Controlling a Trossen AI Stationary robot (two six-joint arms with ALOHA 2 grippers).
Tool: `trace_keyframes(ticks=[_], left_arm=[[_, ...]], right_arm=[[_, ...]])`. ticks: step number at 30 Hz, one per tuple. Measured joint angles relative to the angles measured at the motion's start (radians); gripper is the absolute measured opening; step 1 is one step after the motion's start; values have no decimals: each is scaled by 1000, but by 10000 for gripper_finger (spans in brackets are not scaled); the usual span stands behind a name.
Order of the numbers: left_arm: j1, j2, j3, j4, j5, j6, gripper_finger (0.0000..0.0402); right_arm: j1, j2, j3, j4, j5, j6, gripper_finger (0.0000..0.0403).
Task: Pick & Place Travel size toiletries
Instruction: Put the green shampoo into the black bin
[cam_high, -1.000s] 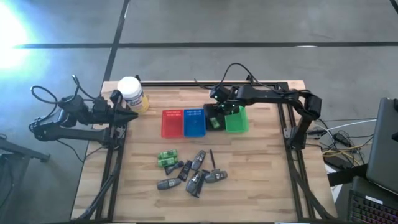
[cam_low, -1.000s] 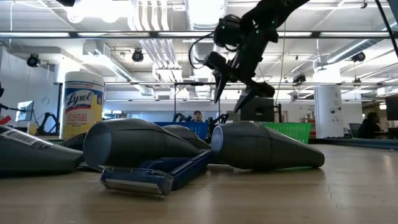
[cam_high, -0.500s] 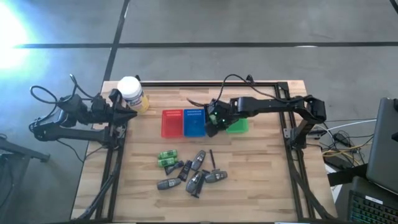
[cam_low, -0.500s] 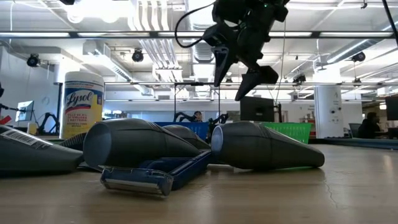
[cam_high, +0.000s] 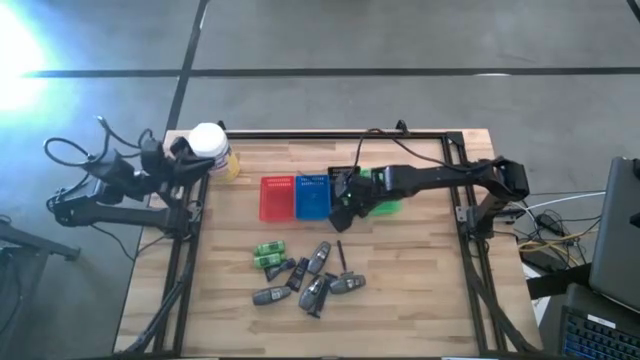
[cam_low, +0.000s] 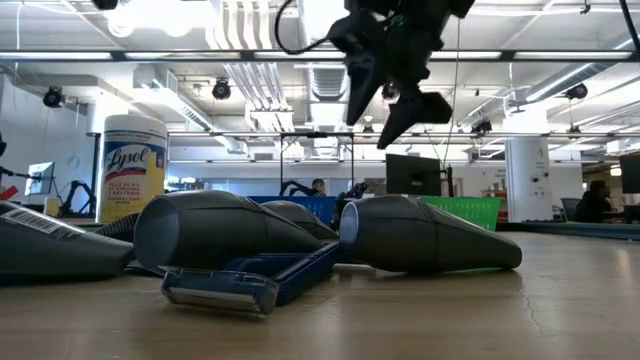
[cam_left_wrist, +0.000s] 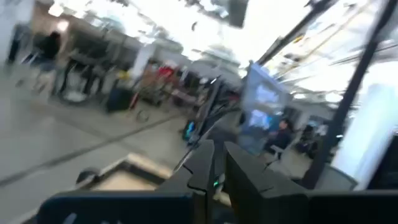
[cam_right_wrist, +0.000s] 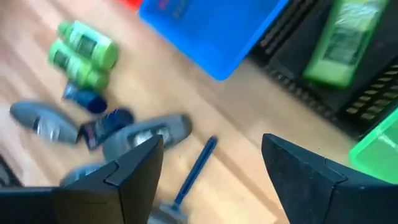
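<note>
The travel size toiletries lie in a loose heap near the table's front. It holds two green bottles (cam_high: 268, 254), several dark grey tubes (cam_high: 318, 260) and a thin dark razor (cam_high: 341, 256). My right gripper (cam_high: 342, 214) hangs open and empty above the bare wood between the trays and the heap. In its wrist view (cam_right_wrist: 214, 168) the heap lies ahead of the fingers. One green bottle (cam_right_wrist: 341, 43) lies in the black tray (cam_right_wrist: 298, 68). My left gripper (cam_high: 197, 163) is shut and empty at the far left, beside the white-capped yellow jar (cam_high: 210, 150).
A red tray (cam_high: 276, 198), a blue tray (cam_high: 312, 196), the black tray and a green tray (cam_high: 388, 206) stand in a row at mid-table. My right arm covers part of that row. Bare wood lies to the right of the heap and along the near edge.
My right gripper has swung from above the black and green trays toward the table's near edge and the heap, rising a little and staying open and empty. My left gripper has tipped up and rolled beside the jar, still shut.
</note>
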Motion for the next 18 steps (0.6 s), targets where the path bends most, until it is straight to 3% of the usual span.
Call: trace_keyframes(ticks=[10,14,18], left_arm=[[0,37,1,43,3,-125,40],[-4,145,1,-130,40,-187,65],[-37,322,-1,-312,113,-278,125]], right_arm=[[159,-32,0,-151,1,78,250],[206,-44,0,-233,2,102,249],[226,-59,0,-343,14,78,261]])
